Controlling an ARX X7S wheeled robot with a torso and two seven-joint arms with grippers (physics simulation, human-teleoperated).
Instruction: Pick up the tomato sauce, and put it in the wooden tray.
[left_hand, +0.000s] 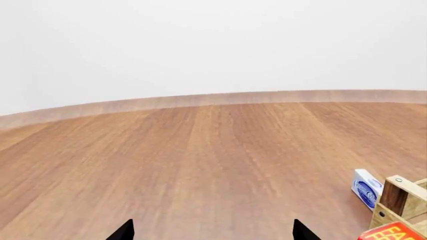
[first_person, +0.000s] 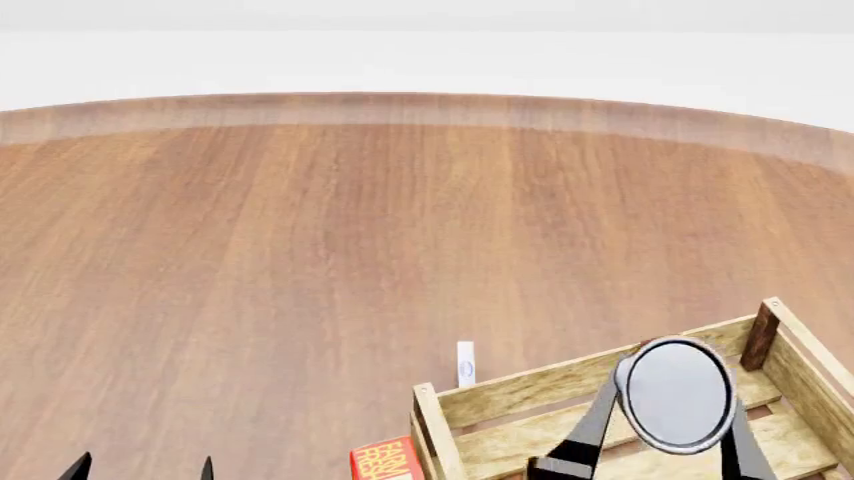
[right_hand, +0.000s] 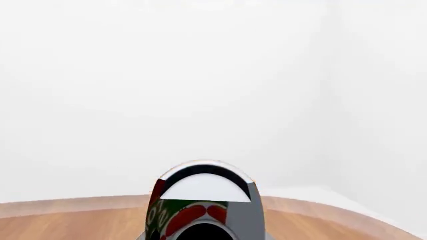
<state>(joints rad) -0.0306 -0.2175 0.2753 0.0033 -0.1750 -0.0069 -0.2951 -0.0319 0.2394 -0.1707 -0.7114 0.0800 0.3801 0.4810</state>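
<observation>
Right hand (first_person: 667, 440) clamped on small red-and-green-labelled tin can of tomato sauce (first_person: 677, 394), above large light-wood slatted tray (first_person: 527, 392). Left hand (left_hand: 212, 231) apart, idle over tabletop (first_person: 267, 250). Best lowered inside before release, clear of slats.

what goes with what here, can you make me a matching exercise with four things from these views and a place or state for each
Things:
1. tomato sauce
2. wooden tray
3. small white and blue box
4. left tool

Places or states:
A. open, with nothing between its fingertips
B. lying on the floor just beyond the tray's far wall
C. gripped in the right tool above the tray
D. standing on the floor under the held can

Pairs: 1-C, 2-D, 3-B, 4-A
</observation>
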